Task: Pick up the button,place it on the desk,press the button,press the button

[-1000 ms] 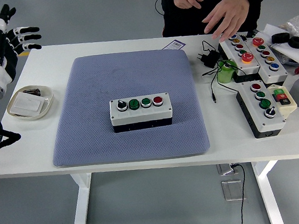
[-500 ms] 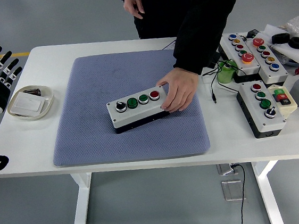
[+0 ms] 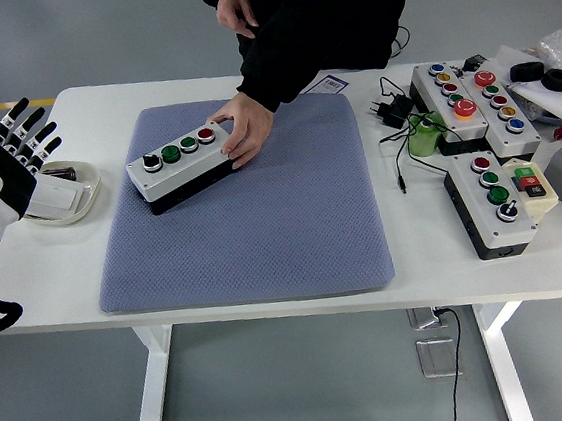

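A grey button box (image 3: pixel 182 164) with a black knob, two green buttons and a red button lies tilted on the blue-grey mat (image 3: pixel 246 214), at its far left. A person's hand (image 3: pixel 242 134) grips the box's right end. My left hand (image 3: pixel 8 149) is raised at the table's left edge with its fingers spread, holding nothing, well left of the box. My right hand is out of view.
A white dish (image 3: pixel 58 192) with small items sits at the left, just beside my left hand. Three more button boxes (image 3: pixel 473 100) (image 3: pixel 497 203), a green cylinder (image 3: pixel 423 135), a plug and cables lie at the right. The person stands at the far side.
The person reached in, took the button box from the mat's middle and slid it to the mat's far left. My left hand lowered and shifted right, toward the dish.
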### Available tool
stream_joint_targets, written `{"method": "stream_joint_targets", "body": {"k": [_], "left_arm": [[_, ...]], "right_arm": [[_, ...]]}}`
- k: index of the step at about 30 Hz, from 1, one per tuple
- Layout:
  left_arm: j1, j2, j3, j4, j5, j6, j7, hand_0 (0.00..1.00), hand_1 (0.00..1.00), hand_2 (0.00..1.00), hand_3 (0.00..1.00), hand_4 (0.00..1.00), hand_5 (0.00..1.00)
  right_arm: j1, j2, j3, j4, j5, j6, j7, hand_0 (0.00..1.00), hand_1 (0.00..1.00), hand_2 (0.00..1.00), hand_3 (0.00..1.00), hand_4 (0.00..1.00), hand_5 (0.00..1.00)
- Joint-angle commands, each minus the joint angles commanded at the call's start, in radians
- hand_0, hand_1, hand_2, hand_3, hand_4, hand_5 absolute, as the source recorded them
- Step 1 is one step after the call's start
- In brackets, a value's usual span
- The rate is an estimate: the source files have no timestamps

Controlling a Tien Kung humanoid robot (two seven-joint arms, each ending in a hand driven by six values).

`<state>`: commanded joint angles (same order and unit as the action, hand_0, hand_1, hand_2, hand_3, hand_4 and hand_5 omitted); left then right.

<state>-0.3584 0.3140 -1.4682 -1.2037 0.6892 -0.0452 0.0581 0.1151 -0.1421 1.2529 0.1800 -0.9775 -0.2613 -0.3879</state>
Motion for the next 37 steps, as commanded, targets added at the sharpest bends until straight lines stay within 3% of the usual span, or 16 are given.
{"method": "stream_joint_targets", "body": {"k": [8, 37], "left_arm": [[0.003, 0.002, 0.004, 0.004, 0.039, -0.038, 0.034, 0.968, 0.955, 0.998, 0.998, 0.706, 0.998], [-0.006, 0.008, 0.009, 0.029, 0.133, -0.109, 0.083, 0.998, 0.998, 0.998, 0.998, 0.747, 0.998]], "right_arm": [[-0.001, 0.0, 0.0, 0.0, 0.001, 0.001, 0.0, 0.642, 0.535, 0.617, 0.614, 0.263, 0.288], [0.007, -0.001, 0.001, 0.0, -0.001, 0.002, 0.002, 0.644, 0.535, 0.618, 0.614, 0.262, 0.288]]}}
